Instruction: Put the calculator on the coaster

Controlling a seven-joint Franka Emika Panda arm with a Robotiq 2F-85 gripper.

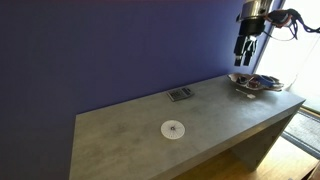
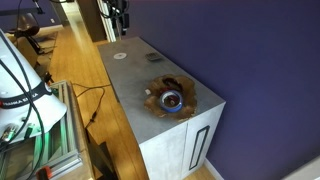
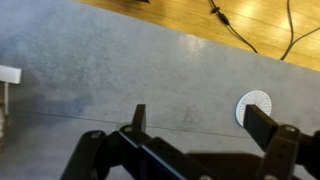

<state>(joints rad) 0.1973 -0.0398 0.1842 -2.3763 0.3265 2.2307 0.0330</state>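
Note:
The calculator [image 1: 180,94] is a small dark flat device lying near the back edge of the grey table [image 1: 120,135]. The coaster [image 1: 173,129] is a thin white disc in front of it, towards the table's front edge. The two lie apart. The coaster also shows in the wrist view [image 3: 253,106], partly behind one fingertip, and as a small white spot in an exterior view [image 2: 119,56]. My gripper [image 1: 245,46] hangs high above the table's end, away from the calculator. In the wrist view the gripper [image 3: 200,125] is open and empty. The calculator is out of the wrist view.
A bowl of mixed items [image 1: 253,82] stands at the table's end below the gripper and shows in both exterior views [image 2: 170,98]. A purple wall runs behind the table. Wooden floor with cables [image 3: 235,30] lies beyond the table edge. A white object [image 3: 8,75] sits at the wrist view's left edge.

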